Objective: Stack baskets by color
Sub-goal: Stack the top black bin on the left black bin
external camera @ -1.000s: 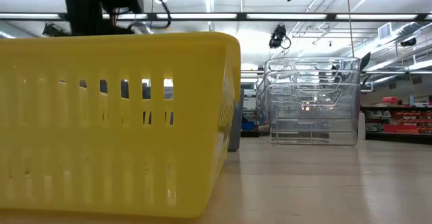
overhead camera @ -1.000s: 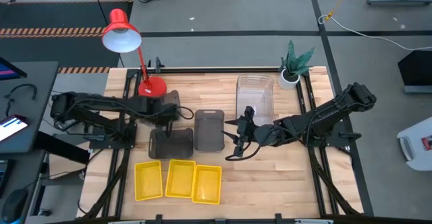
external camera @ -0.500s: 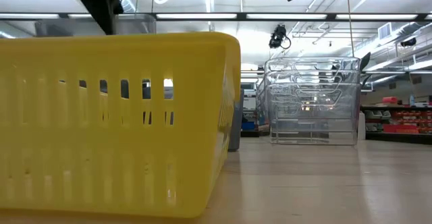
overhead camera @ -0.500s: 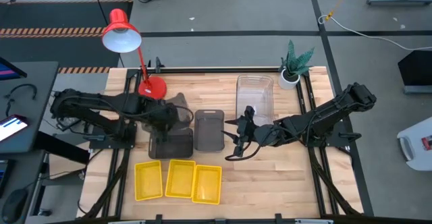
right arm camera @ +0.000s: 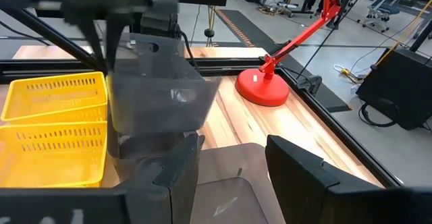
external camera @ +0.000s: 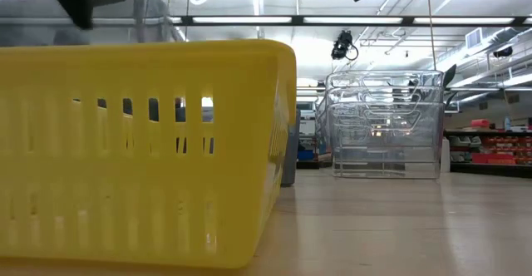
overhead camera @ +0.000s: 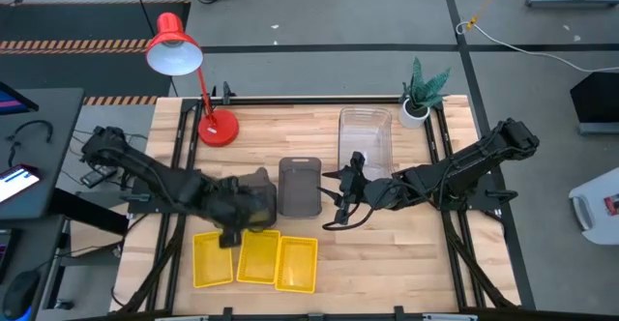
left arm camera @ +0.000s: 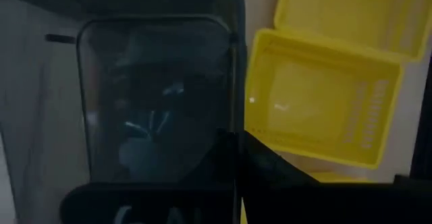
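Roughly mid-task: left gripper (overhead camera: pixel 235 205) is clamped shut on the rim of a smoky grey basket (overhead camera: pixel 253 193), holding it lifted and tilted off the table, just above the back edge of the yellow row and beside the other grey baskets. In the right wrist view that held basket (right arm camera: pixel 158 99) hangs in the air, with another grey one visible below it. Right gripper (overhead camera: pixel 340 197) hovers with fingers partly open, holding nothing, just right of the grey basket (overhead camera: pixel 299 186) lying flat mid-table. Clear baskets (overhead camera: pixel 365 139) look already nested in one stack at the back right, near the plant pot (overhead camera: pixel 415 111); the low view shows that stack (external camera: pixel 385 125) several deep, so the clear colour seems done. Three yellow baskets (overhead camera: pixel 255 259) sit side by side along the front edge, unstacked. Grey is in hand: the lifted one likely needs to go into another grey basket, and the rest then have to be joined. Yellow stacking is wholly left. Red lamp (overhead camera: pixel 217 126) stands at back left, clear of the work.
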Motion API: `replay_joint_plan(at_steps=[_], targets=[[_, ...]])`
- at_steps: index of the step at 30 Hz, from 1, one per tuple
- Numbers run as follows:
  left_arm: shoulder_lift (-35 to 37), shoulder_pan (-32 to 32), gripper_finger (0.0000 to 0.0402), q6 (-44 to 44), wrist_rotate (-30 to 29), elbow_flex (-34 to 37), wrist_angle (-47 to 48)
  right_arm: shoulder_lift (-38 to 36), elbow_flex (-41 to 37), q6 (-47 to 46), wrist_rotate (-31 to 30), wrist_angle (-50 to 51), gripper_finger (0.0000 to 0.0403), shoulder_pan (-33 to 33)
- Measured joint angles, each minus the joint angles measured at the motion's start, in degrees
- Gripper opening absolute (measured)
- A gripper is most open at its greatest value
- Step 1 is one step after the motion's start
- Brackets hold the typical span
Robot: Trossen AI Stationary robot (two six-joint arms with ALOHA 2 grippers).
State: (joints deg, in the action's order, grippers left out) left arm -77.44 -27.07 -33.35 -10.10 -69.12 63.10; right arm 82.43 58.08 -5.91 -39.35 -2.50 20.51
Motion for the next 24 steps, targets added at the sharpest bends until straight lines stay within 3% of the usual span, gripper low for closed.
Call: replay_joint_plan(at_steps=[7, 17, 24], targets=[[-5.27, -2.14, 0.0008, -0.48, -3.24, 0.00, 1.74, 0.00, 0.00, -0.33, 0.00, 0.00, 0.0177, 0.00], [-6.97, -2.12, 0.0010, 1.25, -0.05, 0.02, 0.56, 0.00, 0.00, -0.35, 0.00, -0.02, 0.0177, 0.00], [-6.97, -2.79, 0.0067, 2.81, -1.52, 0.07, -0.85, 0.00, 0.00, -0.35, 0.01, -0.01, 0.0177, 0.00]])
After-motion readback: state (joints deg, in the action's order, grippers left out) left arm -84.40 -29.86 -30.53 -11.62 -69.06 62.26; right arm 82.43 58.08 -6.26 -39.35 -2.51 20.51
